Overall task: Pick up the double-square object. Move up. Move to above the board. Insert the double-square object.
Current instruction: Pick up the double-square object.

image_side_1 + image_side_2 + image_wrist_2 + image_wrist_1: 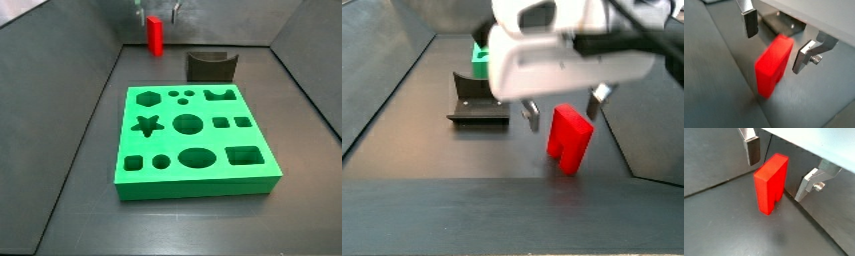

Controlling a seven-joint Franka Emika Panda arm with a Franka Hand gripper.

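Observation:
The double-square object (771, 180) is a tall, narrow red piece that stands upright on the dark floor near the back wall (155, 35). In both wrist views my gripper (776, 178) is open around it, one finger (751, 150) on each side, and a gap shows at both pads. In a wrist view the red piece (773, 65) is blurred. A side view has the gripper (563, 108) just above the red piece (569, 140). The board (194, 140) is a flat green slab with several shaped holes. It lies in the middle of the floor, away from the gripper (158, 14).
The dark fixture (210, 66) stands between the red piece and the board, and it also appears behind the piece (784, 25). Grey walls close in the floor on the sides and back (80, 60).

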